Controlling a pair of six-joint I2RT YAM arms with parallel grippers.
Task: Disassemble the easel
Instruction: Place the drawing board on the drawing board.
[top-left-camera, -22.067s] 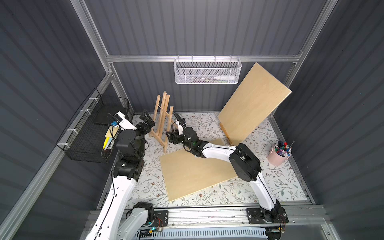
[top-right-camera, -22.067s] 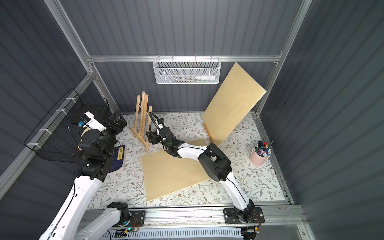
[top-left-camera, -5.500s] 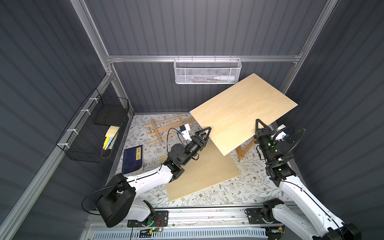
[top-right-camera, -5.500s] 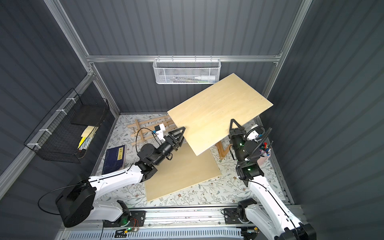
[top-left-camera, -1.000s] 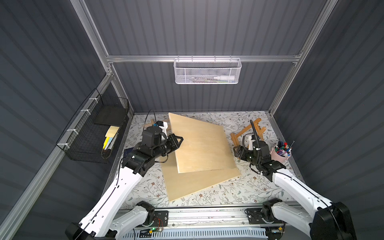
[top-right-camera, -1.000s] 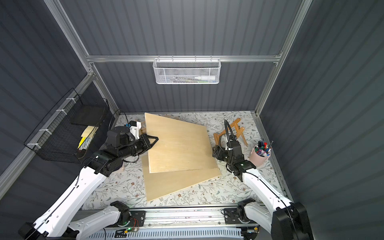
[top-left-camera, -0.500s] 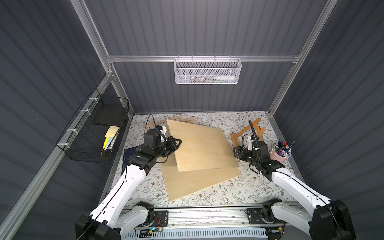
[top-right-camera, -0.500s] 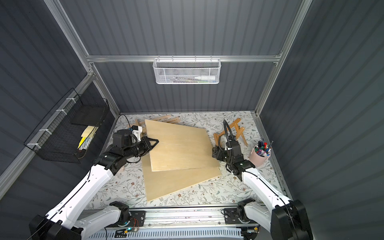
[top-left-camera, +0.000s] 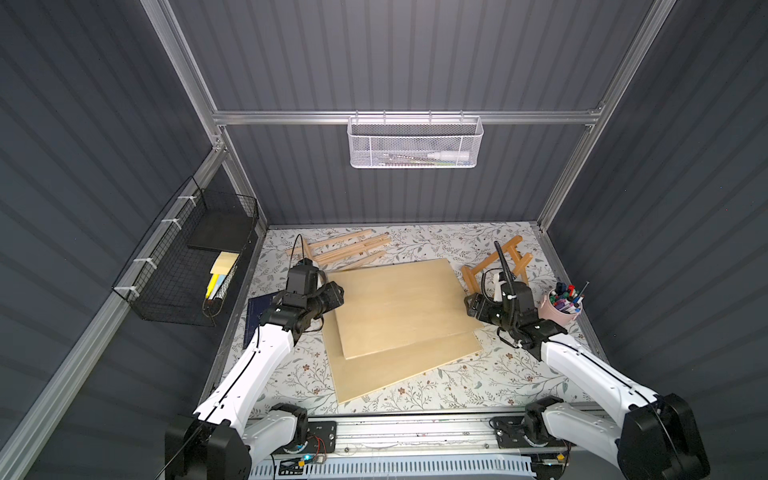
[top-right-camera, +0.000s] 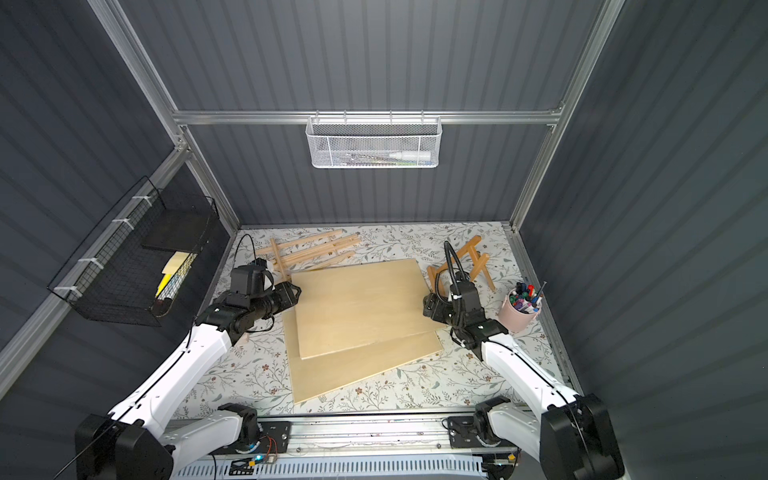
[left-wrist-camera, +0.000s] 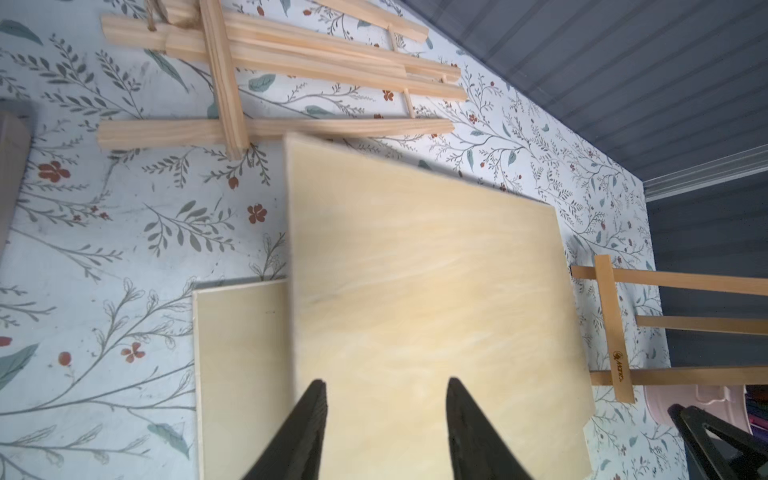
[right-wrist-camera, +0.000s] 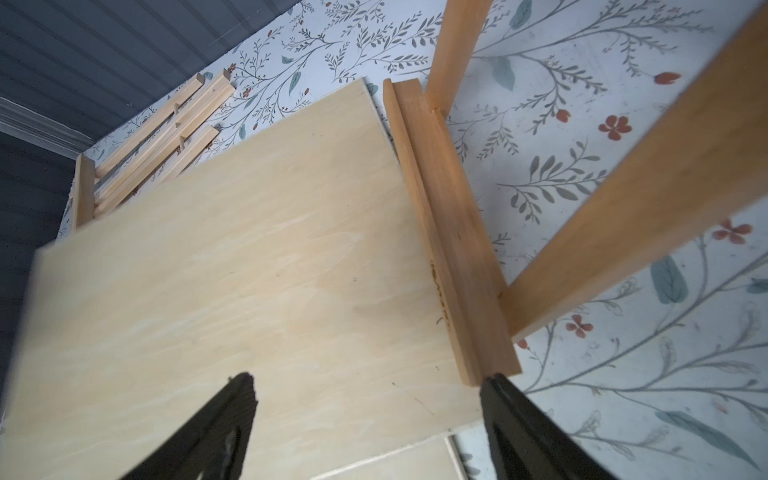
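Easel pieces sit in two spots on the floral table. At about 11 o'clock, close to the back wall, the pale easel lies flat, its long bars side by side and a crossbar laid over them. At about 2 o'clock is the darker easel; its ledge rests on the table just beside the upper board's 3 o'clock edge, while from above it is unclear whether the frame lies flat or stands propped.

Two plywood sheets fill the centre. The upper board is still dropping onto the lower board, skewed so that the lower one shows along the 6 o'clock side and at the 9 o'clock edge. The upper board's far corner reaches almost to the pale easel.

At the upper board's 9 o'clock edge the left gripper hangs with its jaws apart; in the left wrist view its two black fingers stand separated over the wood with nothing pinched between them. At the 3 o'clock edge the right gripper is spread wide. In the right wrist view one finger sits over the upper board and the second by the end of the darker easel's ledge, clamping nothing.

A pink pen cup stands at 3 o'clock near the right arm. A navy book lies at 9 o'clock beside the left arm.
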